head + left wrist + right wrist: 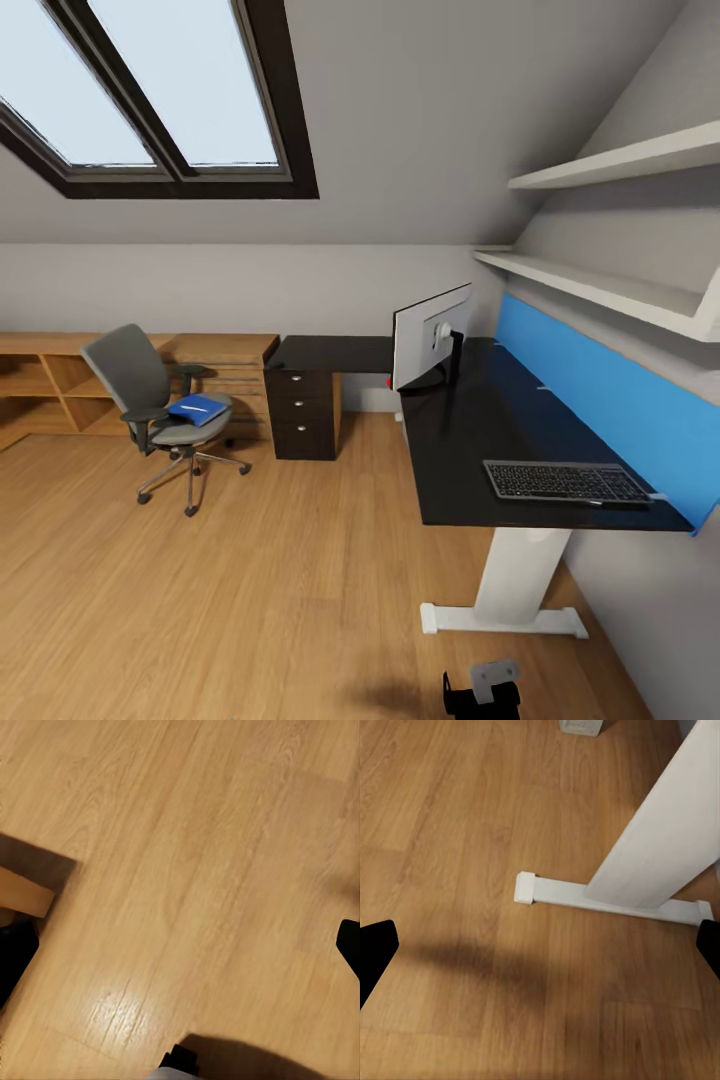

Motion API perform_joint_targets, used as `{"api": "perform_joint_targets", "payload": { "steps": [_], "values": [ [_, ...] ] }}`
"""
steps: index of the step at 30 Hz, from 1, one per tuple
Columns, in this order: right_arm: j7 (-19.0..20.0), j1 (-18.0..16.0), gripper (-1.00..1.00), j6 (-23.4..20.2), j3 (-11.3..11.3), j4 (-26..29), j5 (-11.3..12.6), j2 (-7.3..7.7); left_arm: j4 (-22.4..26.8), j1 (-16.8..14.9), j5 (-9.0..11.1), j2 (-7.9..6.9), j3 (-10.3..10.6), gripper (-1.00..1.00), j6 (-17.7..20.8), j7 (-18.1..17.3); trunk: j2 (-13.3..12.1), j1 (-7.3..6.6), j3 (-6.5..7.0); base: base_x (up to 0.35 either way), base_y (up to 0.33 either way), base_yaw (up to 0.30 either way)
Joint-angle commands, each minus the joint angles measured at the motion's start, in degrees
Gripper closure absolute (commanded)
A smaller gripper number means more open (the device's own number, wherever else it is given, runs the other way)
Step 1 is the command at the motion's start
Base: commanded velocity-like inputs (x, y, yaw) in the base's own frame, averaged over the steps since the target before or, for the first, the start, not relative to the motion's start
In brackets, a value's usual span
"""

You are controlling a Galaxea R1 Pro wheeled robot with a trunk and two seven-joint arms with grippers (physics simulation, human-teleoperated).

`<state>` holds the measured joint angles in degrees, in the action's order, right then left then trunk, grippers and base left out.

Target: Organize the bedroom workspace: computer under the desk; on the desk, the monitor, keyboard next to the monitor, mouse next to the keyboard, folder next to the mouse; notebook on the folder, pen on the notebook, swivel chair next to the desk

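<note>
The black L-shaped desk runs along the right wall. On it the monitor stands near the corner, and the keyboard lies at the near end. The swivel chair stands apart to the left, with the blue folder on its seat. The mouse, notebook and pen are out of view. A pale grey box edge shows beyond the desk leg; I cannot tell whether it is the computer. My left gripper and right gripper hang open over bare floor, holding nothing.
The desk's white leg and foot bar stand close to my right gripper. Black drawers sit under the desk's far wing. Low wooden shelving lines the back wall. Part of my arm shows at the bottom.
</note>
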<state>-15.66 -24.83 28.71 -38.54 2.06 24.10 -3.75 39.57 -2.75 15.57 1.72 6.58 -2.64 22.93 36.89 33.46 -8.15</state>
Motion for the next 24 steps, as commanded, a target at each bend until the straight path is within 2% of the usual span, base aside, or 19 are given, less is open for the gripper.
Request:
{"api": "perform_joint_targets", "payload": {
  "steps": [1,10,11,18,19,20,22,24],
  "values": [
    [-0.25,-0.05,-1.0,0.12,-0.49,-0.04,0.35,-0.04,-0.08,-0.05,0.6,-0.05,0.33,-1.0,-0.27,0.38,-0.34,-0.21,0.09,0.0,0.0,0.0],
    [-0.35,-0.05,-1.0,1.41,-0.54,0.0,0.27,-0.14,-0.37,-0.07,0.6,-0.08,0.36,-1.0,-0.27,0.37,-3.95,-2.19,1.71,0.0,0.0,0.0],
    [-4.32,-0.11,-1.0,8.9,-0.41,1.8,0.58,-0.31,-0.37,-0.07,0.6,-0.35,0.37,-1.0,-0.27,0.37,-4.35,-2.4,1.89,0.0,0.0,0.0],
    [-9.89,-0.13,-1.0,8.38,-0.19,10.12,0.46,0.25,-0.37,-0.07,0.6,-0.42,0.36,-1.0,-0.27,0.37,-7.16,-3.94,3.14,0.0,0.0,0.0],
    [-10.57,-0.16,-1.0,7.24,-0.14,12.45,0.43,0.67,-0.37,-0.07,0.6,-0.44,0.36,-1.0,-0.27,0.37,-7.56,-4.16,3.32,0.0,0.0,0.0],
    [-11.27,-0.3,-1.0,2.36,-0.03,17.97,0.45,2.59,-0.37,-0.07,0.6,-0.47,0.36,-1.0,-0.27,0.37,-7.96,-4.38,3.5,0.0,0.0,0.0],
    [-11.45,-0.4,-1.0,-1.28,-0.01,21.36,0.47,3.94,-0.37,-0.07,0.6,-0.48,0.36,-1.0,-0.27,0.4,-8.76,-4.82,3.86,0.0,0.0,0.0],
    [-11.64,-0.51,-1.0,-8.67,0.33,29.59,0.54,6.85,-0.37,-0.07,0.57,-0.44,0.32,-1.0,-0.31,0.43,-9.56,-5.26,4.22,0.0,0.0,0.0]
  ]
}}
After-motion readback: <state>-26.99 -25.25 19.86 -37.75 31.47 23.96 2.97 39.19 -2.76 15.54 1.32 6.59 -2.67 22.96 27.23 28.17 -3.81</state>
